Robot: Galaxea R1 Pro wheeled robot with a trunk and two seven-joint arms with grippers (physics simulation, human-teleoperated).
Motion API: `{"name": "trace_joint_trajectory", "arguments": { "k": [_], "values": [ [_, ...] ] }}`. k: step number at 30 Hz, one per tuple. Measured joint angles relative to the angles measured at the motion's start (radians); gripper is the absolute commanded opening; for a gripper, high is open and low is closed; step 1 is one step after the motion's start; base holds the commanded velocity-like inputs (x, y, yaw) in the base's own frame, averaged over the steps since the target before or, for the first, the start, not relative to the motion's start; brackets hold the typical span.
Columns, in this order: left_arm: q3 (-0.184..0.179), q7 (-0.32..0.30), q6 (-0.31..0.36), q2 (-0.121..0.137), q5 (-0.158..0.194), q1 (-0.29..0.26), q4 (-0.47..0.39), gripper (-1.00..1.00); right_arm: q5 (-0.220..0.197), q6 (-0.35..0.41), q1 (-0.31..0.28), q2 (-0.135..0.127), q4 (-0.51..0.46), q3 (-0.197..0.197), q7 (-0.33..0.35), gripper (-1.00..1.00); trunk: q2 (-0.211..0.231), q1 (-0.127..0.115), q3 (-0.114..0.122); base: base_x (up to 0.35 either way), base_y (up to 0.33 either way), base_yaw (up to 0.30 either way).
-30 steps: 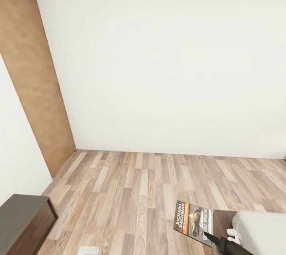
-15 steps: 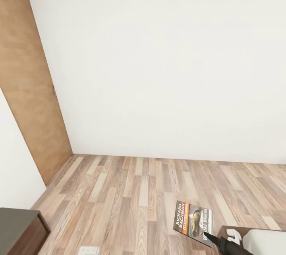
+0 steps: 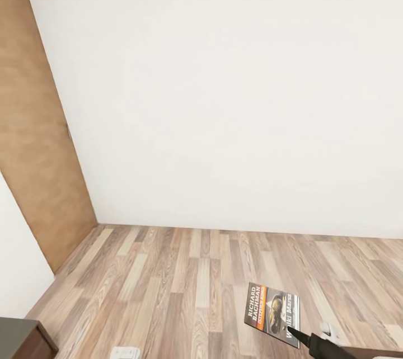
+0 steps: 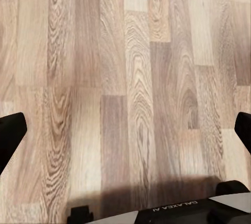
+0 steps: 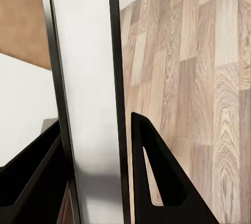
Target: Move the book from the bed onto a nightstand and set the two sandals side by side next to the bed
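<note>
Right gripper (image 3: 292,332) clamped on the book (image 3: 272,307): one dark finger (image 5: 157,182) on each face, the pale page block and dark cover edges running up between them in the right wrist view. In the head view the book is carried upright over the plank floor (image 3: 184,280), cover toward the camera, pinched at its lower corner near the fore edge.

Judgement: thick book with stiff covers. A corner pinch lets it pivot, and the glossy cover could slip. A hold nearer the spine or mid-edge would be steadier, but for a short carry this looks adequate.

Left gripper (image 4: 125,135): fingers spread wide and empty, pointing down at bare floor.

A corner of dark wooden furniture (image 3: 22,339) sits low at the left. Further off are a tan door (image 3: 33,141) and a blank white wall (image 3: 235,96).
</note>
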Motion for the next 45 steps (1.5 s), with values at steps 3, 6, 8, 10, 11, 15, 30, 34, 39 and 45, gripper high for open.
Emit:
{"name": "trace_joint_trajectory", "arguments": {
  "k": [3,6,8,10,11,15,30,34,39,45],
  "values": [
    [0.001,0.0,0.0,0.001,0.0,0.0,0.0,1.0,0.0,0.0,0.0,0.0,0.0,0.0,0.002,-1.0,0.0,0.0,0.0,0.33,0.0,-0.122],
    [0.0,0.0,0.0,0.0,0.0,0.0,0.0,1.0,0.0,0.0,0.0,0.0,0.0,0.0,0.002,-1.0,0.0,0.0,0.0,0.33,0.0,-0.153],
    [0.0,0.0,0.0,0.0,0.0,0.0,0.0,1.0,0.0,0.0,0.0,0.0,0.0,0.0,0.002,-1.0,0.0,0.0,0.0,0.33,0.0,-0.061],
    [0.0,0.0,0.0,0.0,0.0,0.0,0.0,1.0,0.0,0.0,0.0,0.0,0.0,0.0,0.002,-1.0,0.0,0.0,0.0,0.33,0.0,-0.027],
    [0.0,0.0,0.0,0.0,0.0,0.0,0.0,1.0,0.0,0.0,0.0,0.0,0.0,0.0,0.002,-1.0,0.0,0.0,0.0,0.33,0.0,-0.014],
    [0.0,0.0,0.0,0.0,0.0,0.0,0.0,1.0,0.0,0.0,0.0,0.0,0.0,0.0,0.002,-1.0,0.0,0.0,0.0,0.33,0.0,-0.005],
    [0.0,0.0,0.0,0.0,0.0,0.0,0.0,1.0,0.0,0.0,0.0,0.0,0.0,0.0,0.002,-1.0,0.0,0.0,0.0,0.33,0.0,0.0],
    [0.0,0.0,0.0,0.0,0.0,0.0,0.0,1.0,0.0,0.0,0.0,0.0,0.0,0.0,0.002,-1.0,0.0,0.0,0.0,0.33,0.0,0.0],
    [0.0,0.0,0.0,0.0,0.0,0.0,0.0,1.0,0.0,0.0,0.0,0.0,0.0,0.0,0.002,-1.0,0.0,0.0,0.0,0.33,0.0,0.0],
    [0.0,-0.001,0.001,0.0,-0.001,0.0,0.001,1.0,0.0,0.0,0.0,0.0,0.0,0.0,0.002,-1.0,0.0,0.0,0.0,0.33,0.0,0.0]
  ]
}}
